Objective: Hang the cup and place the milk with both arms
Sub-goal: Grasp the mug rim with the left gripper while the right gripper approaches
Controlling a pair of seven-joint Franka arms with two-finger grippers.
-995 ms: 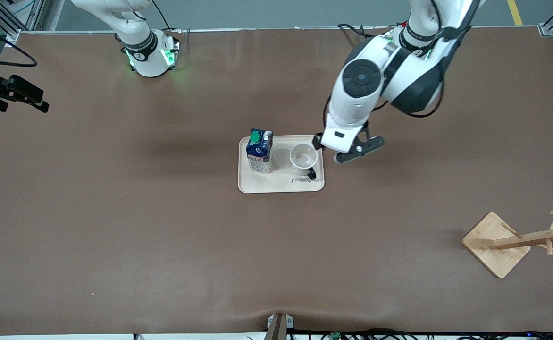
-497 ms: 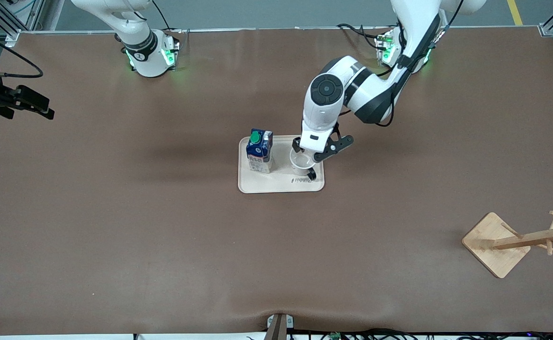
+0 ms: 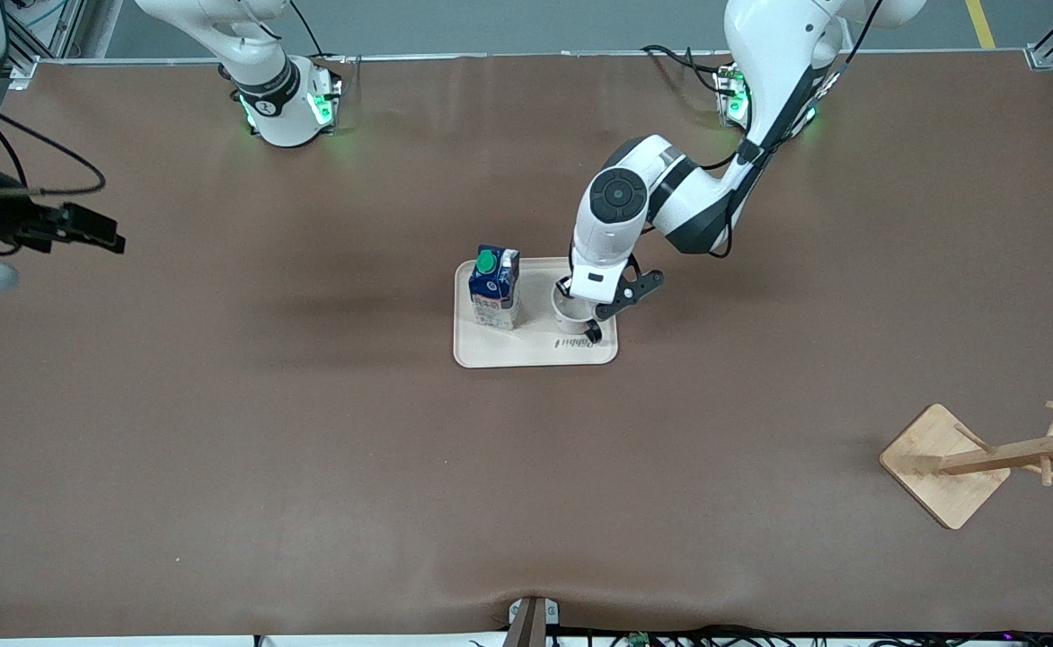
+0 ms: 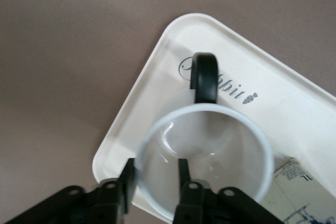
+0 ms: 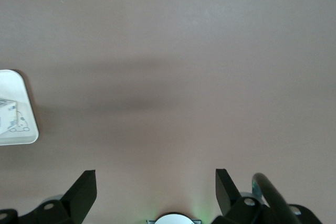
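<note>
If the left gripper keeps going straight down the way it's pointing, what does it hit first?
Probably the cup: the left gripper straddles its rim, one finger inside, one outside. Farther down, likely the tray under it.

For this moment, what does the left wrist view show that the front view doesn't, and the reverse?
Only the left wrist view: the left gripper has one finger inside the cup's rim and one outside, straddling the wall to the side of the black handle; the cup's empty inside is plain.

Only the front view: the whole milk carton standing beside the cup, the wooden rack toward the left arm's end of the table, and the right gripper moving over bare table.

Both: the cup upright on the tray, handle toward the printed lettering.
</note>
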